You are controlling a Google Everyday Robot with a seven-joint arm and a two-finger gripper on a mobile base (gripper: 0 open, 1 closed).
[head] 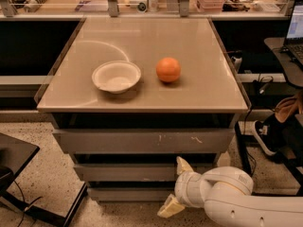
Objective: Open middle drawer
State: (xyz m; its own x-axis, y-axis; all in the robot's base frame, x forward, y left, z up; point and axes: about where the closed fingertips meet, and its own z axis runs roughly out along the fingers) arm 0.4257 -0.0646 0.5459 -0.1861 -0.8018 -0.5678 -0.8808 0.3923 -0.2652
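The gripper [176,186] hangs low at the cabinet's right front, fingers spread apart and grasping nothing. Its upper finger overlaps the middle drawer [128,172], the plain grey front under the scuffed top drawer [142,141]. A white bowl [116,76] and an orange [168,69] sit on the tabletop [199,89].

Tabletop [199,86] with white bowl [116,76] and orange [168,69]; gripper [171,187] below its front.

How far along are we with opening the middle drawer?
Done: the gripper is down in front of the right part of the middle drawer. In hand: its jaws are open beside that front, with no clear grip on it. Left: the whole pull, since the drawer looks shut.
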